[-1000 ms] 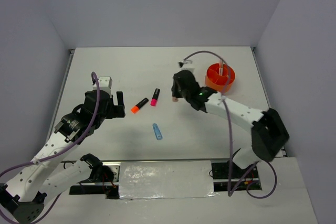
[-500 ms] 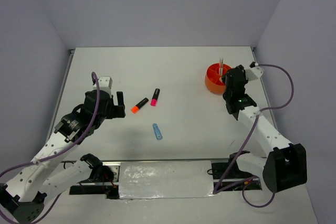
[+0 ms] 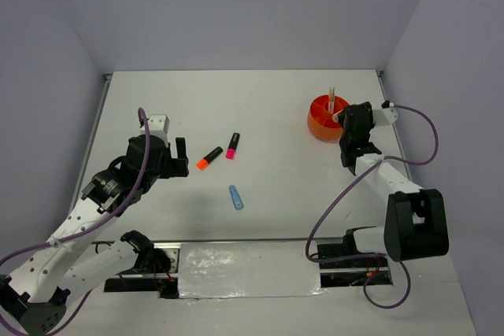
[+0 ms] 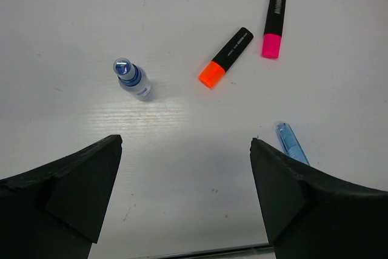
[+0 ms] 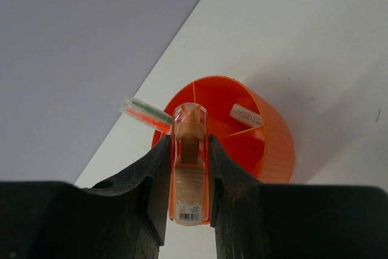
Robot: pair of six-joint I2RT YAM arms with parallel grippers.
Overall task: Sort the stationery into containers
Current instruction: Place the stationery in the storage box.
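My right gripper (image 5: pixel 189 168) is shut on the peach bar (image 5: pixel 190 168) and holds it just in front of the round orange tub (image 5: pixel 267 144), which holds thin pens (image 5: pixel 148 113) and a white piece (image 5: pixel 245 115). In the top view the right gripper (image 3: pixel 352 120) is beside the tub (image 3: pixel 323 120) at the back right. My left gripper (image 4: pixel 185 150) is open and empty above the table. Ahead of it lie the blue-capped bottle (image 4: pixel 131 79), the orange-tipped highlighter (image 4: pixel 225 57), the pink-tipped highlighter (image 4: pixel 273 24) and the light-blue strip (image 4: pixel 292 145).
The highlighters (image 3: pixel 209 157) (image 3: pixel 233 145) and the blue strip (image 3: pixel 236 197) lie mid-table in the top view. The table's right edge (image 3: pixel 398 139) and grey walls stand close to the tub.
My right arm has swung from mid-table to the tub at the back right, carrying the peach bar. The left arm has not moved.
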